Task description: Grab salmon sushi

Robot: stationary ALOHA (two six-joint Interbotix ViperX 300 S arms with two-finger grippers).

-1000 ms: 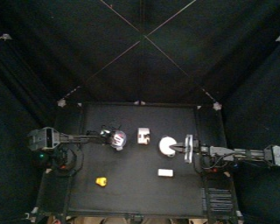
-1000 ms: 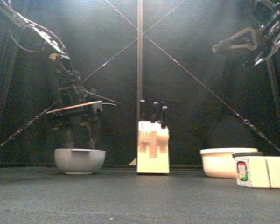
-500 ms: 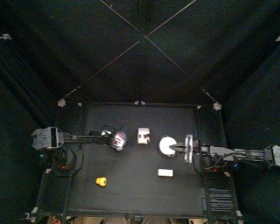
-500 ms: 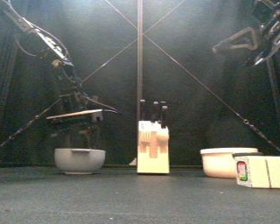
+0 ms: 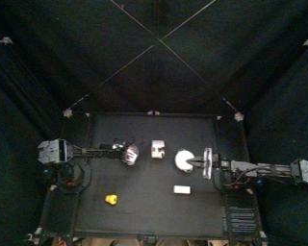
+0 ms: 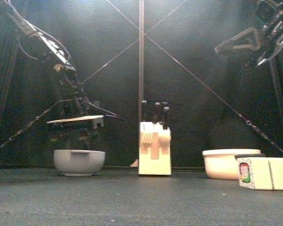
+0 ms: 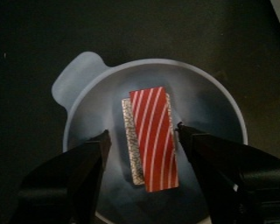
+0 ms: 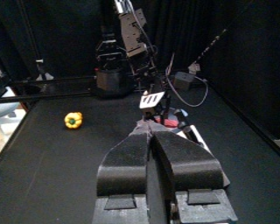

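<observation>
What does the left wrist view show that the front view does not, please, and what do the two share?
Only the left wrist view shows the salmon sushi, lying inside the grey bowl between the open jaws of the left gripper.

Only the front view shows the knife block, a white bowl, a small carton, and the right gripper raised high.

Both show the grey bowl and the left gripper above it.

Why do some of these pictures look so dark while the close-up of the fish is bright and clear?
Top view: black curtains and black table swallow the light, so things show small and dim. Front view: a pale glow falls from above, lighting the bowl. Left wrist view: the salmon sushi is evenly lit and sharp between the left pincer's open jaws, which look softer.
</observation>
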